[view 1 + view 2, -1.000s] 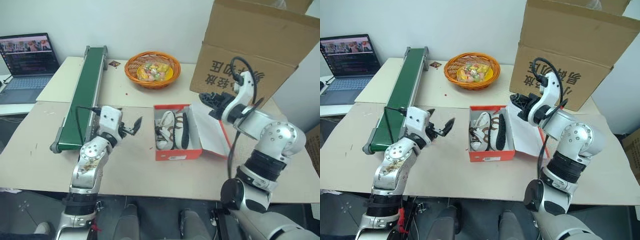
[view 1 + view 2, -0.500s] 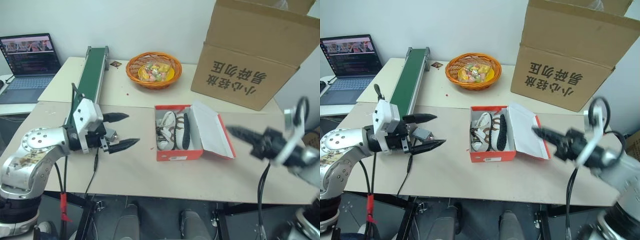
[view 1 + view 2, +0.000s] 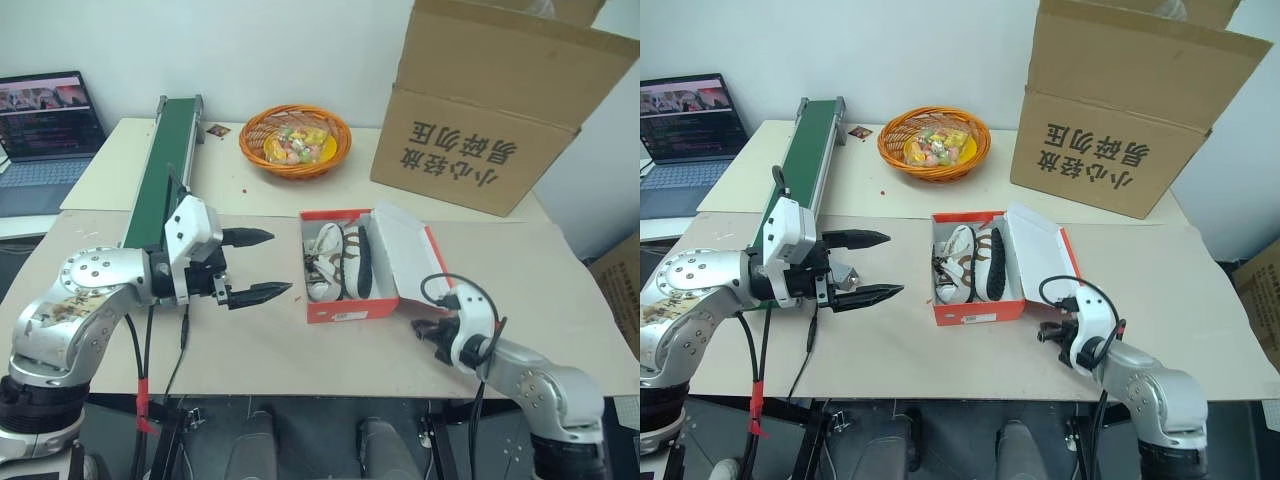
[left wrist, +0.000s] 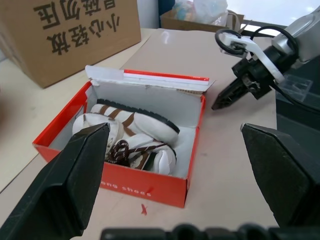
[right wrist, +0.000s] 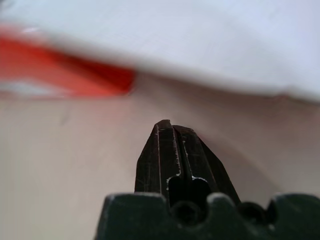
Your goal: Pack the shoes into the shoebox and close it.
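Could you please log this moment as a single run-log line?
shoes: in shoebox | lid: open | left hand: open, empty, beside box | right hand: shut, empty, low by lid

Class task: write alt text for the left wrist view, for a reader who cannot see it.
An open red shoebox on a beige table holds a pair of white shoes with dark laces, its lid raised behind. The right gripper, shut, points at the table beside the box; a brown carton stands behind.

Well beyond the open left pincer, a basket of sweets (image 3: 294, 140) and a big brown carton (image 3: 490, 110) share the table (image 3: 560, 270).
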